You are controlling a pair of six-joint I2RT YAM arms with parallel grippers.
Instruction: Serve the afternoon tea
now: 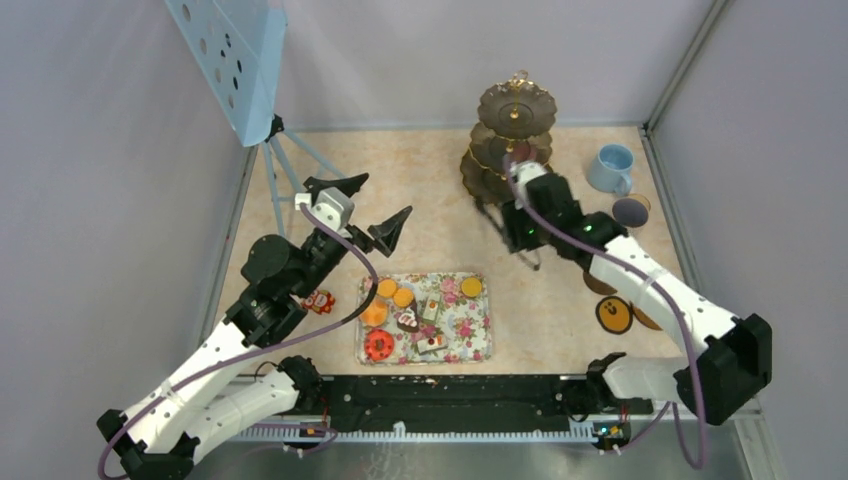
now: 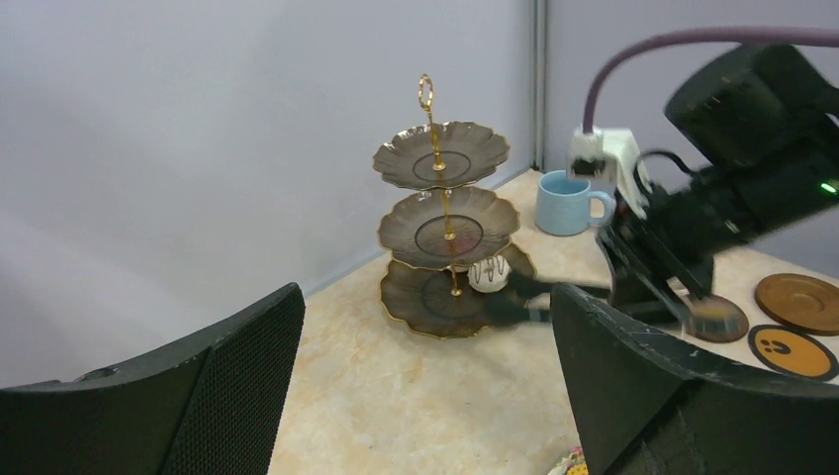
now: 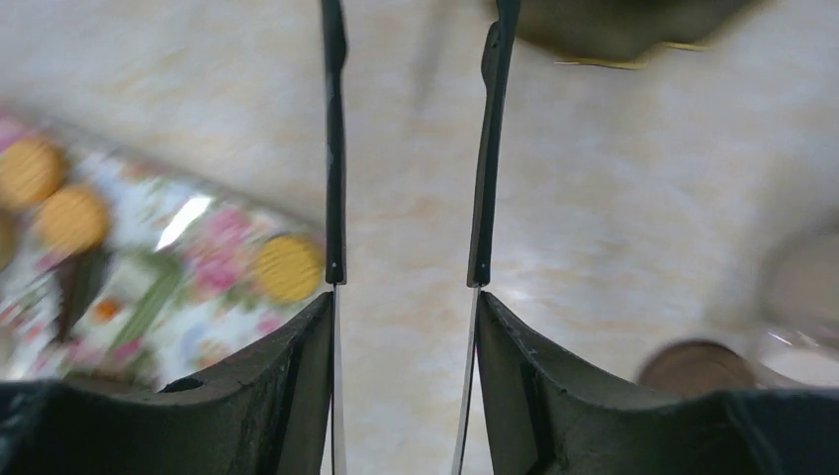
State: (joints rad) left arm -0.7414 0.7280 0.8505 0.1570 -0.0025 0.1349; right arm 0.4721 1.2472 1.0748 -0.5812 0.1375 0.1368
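The right gripper (image 3: 404, 302) clamps black tongs (image 3: 334, 148) beside the 3-tier stand (image 1: 515, 105). The left gripper (image 1: 380, 200) stands apart, empty.

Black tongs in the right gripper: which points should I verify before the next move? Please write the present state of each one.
1. The black tongs are gripped by the right gripper: ok.
2. Nothing sits between the tong arms: ok on the visible part; the tips are cut off.
3. The tong tips are clear of the three-tier stand: cannot tell.
4. The white striped cake piece rests on the stand's bottom tier: ok.
5. There are sweets on the floral tray: ok, several.
6. The left gripper is open, empty and not over the tray: ok.
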